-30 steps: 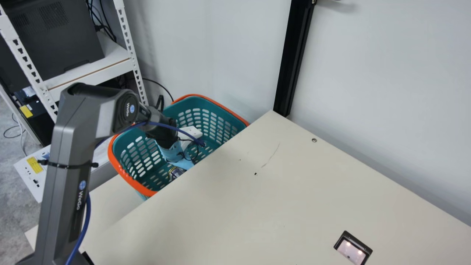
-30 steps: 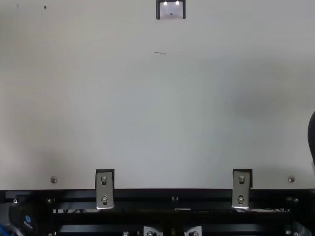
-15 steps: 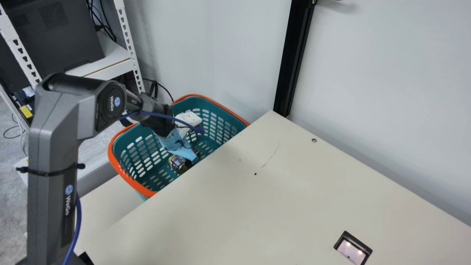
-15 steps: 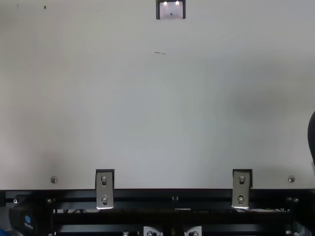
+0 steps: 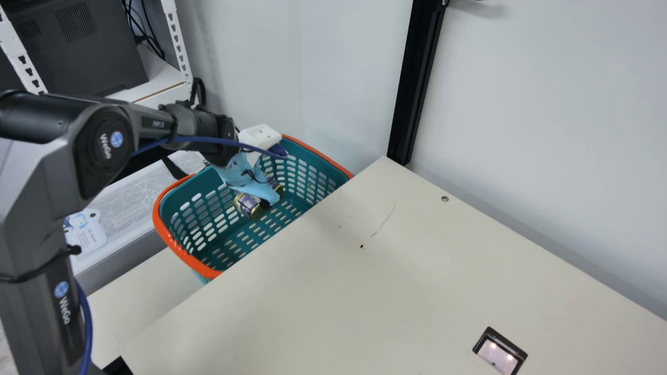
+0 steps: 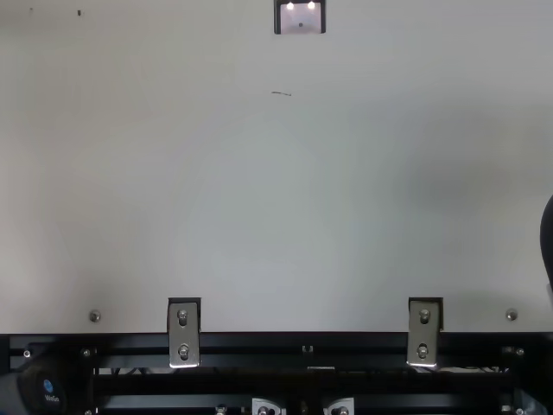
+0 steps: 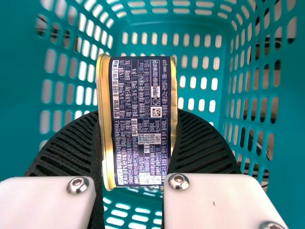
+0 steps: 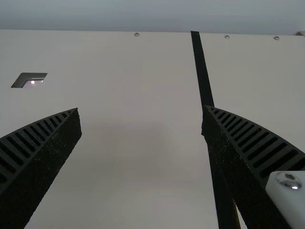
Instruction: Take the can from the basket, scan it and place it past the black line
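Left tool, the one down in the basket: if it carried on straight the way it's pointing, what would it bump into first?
Probably the inside of the teal basket, below the can it grips. Whether floor or side wall comes first is hard to judge.

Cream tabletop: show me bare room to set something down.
Free: between the black-framed window and two silver brackets, bar a dark mark. Crowded: the orange-rimmed teal basket, where my left gripper holds a navy-and-gold can.

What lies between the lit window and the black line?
Only bare cream tabletop separates the window from the black line, as the right wrist view shows.
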Motion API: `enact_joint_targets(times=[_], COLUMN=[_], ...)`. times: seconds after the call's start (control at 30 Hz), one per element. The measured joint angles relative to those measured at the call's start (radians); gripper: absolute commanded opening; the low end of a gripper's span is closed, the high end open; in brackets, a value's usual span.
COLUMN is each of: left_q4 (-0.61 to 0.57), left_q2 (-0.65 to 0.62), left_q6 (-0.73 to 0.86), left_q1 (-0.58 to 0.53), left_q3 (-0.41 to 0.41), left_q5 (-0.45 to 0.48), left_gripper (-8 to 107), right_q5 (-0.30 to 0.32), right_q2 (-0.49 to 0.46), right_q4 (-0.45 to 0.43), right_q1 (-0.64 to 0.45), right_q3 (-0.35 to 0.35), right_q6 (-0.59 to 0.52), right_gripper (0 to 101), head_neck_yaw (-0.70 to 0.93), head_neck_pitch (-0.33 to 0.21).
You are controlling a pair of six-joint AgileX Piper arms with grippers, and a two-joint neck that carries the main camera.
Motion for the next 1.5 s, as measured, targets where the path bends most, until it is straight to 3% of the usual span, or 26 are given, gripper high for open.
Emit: enact_joint_targets(times=[0.57, 1.5], left_q4=[0.020, 0.015], left_q2=[-0.254, -0.638], left_q6=[-0.145, -0.397], left_q1=[-0.015, -0.219], left_q3=[0.000, 0.049], left_q5=[0.164, 0.296], left_gripper=[10, 10], right_q5=[0.000, 0.000], right_q2=[0.000, 0.000], right_q4=[0.000, -0.002], right_q1=[0.000, 0.000], right_q3=[0.000, 0.000], right_q6=[0.000, 0.000], right_gripper=[101, 101], head_neck_yaw=[0.000, 0.000], head_neck_pitch=[0.000, 0.005])
